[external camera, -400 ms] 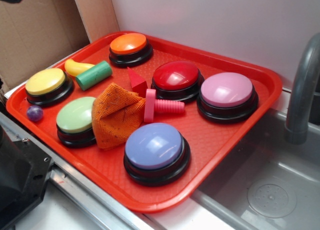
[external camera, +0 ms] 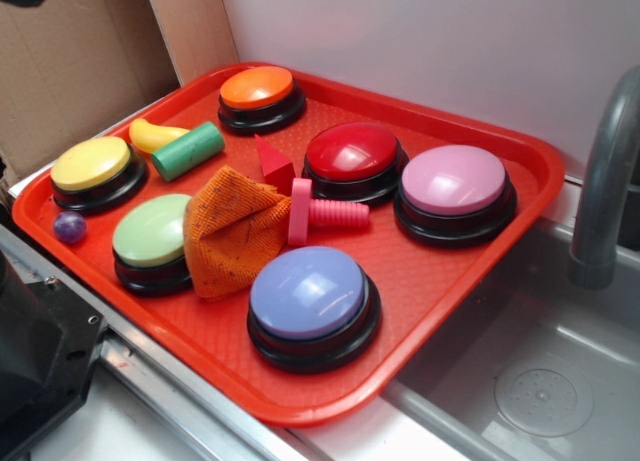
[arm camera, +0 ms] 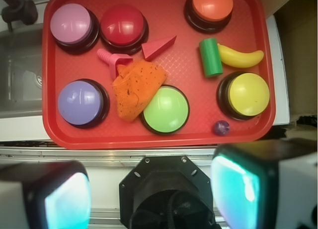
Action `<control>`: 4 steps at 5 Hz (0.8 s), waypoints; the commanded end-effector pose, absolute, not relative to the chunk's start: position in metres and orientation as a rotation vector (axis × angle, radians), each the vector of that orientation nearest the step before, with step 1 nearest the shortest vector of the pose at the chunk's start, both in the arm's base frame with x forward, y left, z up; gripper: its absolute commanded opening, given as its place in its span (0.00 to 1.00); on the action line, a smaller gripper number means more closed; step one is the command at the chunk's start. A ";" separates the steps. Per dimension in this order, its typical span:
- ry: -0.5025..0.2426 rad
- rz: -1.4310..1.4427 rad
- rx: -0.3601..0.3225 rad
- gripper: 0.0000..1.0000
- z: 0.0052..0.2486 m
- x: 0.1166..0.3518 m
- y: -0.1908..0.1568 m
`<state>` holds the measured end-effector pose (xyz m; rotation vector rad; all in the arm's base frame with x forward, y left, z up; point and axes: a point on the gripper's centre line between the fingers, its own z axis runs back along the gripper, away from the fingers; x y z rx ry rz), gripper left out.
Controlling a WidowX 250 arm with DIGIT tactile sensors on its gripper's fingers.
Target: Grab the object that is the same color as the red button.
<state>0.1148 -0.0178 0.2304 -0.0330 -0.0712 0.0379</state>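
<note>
One object qualifies: the red block (arm camera: 158, 46), a small wedge lying on the red tray (arm camera: 164, 137) just beside the red button (arm camera: 122, 26), whose dome colour it matches. In the wrist view its long axis runs nearly across the frame, with the pointed tip toward the green cylinder (arm camera: 210, 56) and tilted slightly up-frame, and the broad end toward the pink bolt (arm camera: 112, 60). The orange cloth (arm camera: 136, 86) lies just below it. The gripper (arm camera: 149, 194) is well apart from the block, held high over the near tray edge with its fingers spread wide. The step in hand is judged to be the approach. Centre over the broad half, align the fingers across the short axis so they close on the flat faces, and descend clear of the button, bolt and cloth.
</note>
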 end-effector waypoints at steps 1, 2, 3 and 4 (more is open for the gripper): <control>-0.049 0.344 -0.068 1.00 0.212 0.163 -0.012; -0.016 0.586 -0.106 1.00 0.194 0.192 -0.003; 0.003 0.833 -0.125 1.00 0.172 0.207 0.009; -0.020 0.981 -0.102 1.00 0.150 0.220 0.021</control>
